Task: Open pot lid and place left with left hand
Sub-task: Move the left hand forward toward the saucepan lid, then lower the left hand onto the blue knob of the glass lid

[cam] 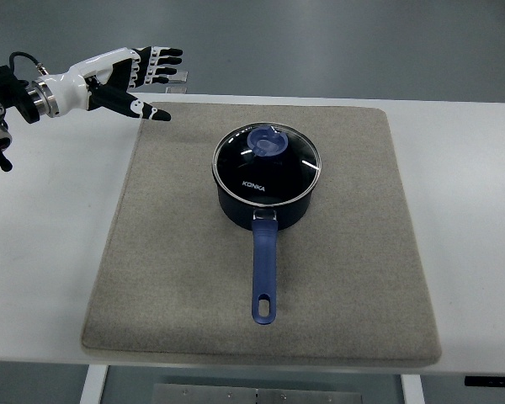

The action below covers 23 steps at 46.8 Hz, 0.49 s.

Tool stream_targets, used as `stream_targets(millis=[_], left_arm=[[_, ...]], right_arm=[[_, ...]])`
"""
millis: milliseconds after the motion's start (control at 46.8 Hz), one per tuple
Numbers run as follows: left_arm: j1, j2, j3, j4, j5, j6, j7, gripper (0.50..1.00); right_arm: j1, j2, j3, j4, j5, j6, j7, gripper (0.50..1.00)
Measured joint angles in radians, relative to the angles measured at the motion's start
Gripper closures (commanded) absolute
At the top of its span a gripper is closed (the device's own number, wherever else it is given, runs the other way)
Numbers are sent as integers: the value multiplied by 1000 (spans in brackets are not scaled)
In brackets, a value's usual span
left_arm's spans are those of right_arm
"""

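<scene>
Pot (265,195): mat (151,278) centre, lid (267,163) on, handle toward 6 o'clock.
Left hand (139,80): 10 o'clock, fingers spread, seemingly empty.

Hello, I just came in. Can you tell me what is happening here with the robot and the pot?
Nothing is being held yet. A dark blue pot stands on a grey mat on the white table, with its glass lid on and its long handle pointing toward the camera. The robot's left hand is at the top left, above the mat's far corner, with fingers spread and well away from the lid. The right arm is not visible.
</scene>
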Motion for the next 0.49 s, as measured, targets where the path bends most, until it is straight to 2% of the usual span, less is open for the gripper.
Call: stream_targets(millis=[107,491], left_arm=[[-22,17,2,-72,130,43,0,529],[-189,10,111,-209,407,48,0,542]], right_arm=[[0,0,0,0,0,0,0,585],[0,0,0,0,0,0,0,585]])
